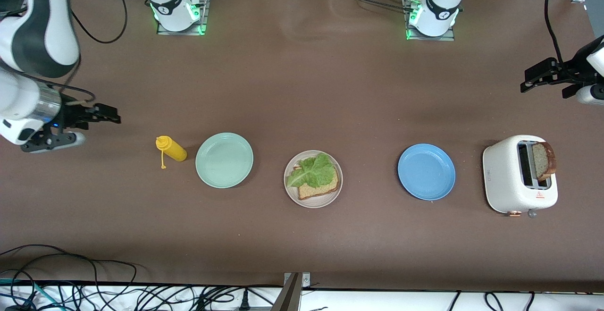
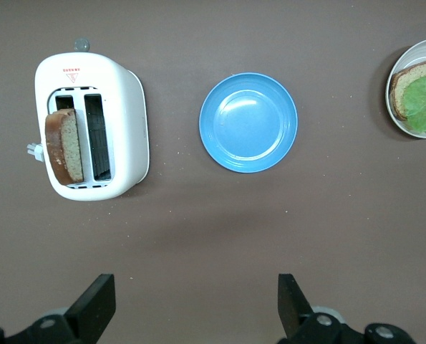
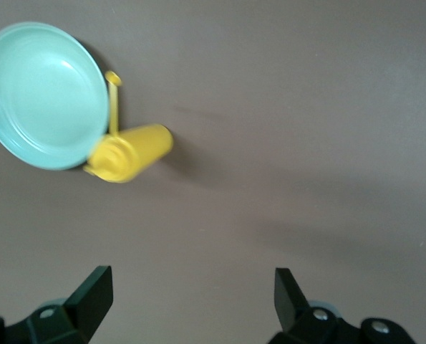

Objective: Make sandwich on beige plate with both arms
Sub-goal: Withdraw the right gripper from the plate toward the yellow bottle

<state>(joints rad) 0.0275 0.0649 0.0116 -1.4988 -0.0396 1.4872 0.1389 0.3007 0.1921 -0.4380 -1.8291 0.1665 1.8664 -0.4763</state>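
Your left gripper (image 2: 191, 308) hangs spread and empty over bare table near the toaster (image 1: 519, 174); your right gripper (image 3: 187, 304) moves, likewise spread and empty, near the mustard bottle (image 1: 172, 149). On the beige plate (image 1: 313, 202) lie one slice and lettuce (image 1: 311, 169), so next you must take the second slice (image 1: 545, 160) from the toaster and cover the lettuce

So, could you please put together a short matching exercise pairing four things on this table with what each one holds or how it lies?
Things:
1. beige plate
2. toaster
3. blue plate
4. mustard bottle

States:
A. standing upright
B. bread slice standing in a slot
C. holds nothing
D. bread slice topped with lettuce

Pairs: 1-D, 2-B, 3-C, 4-A
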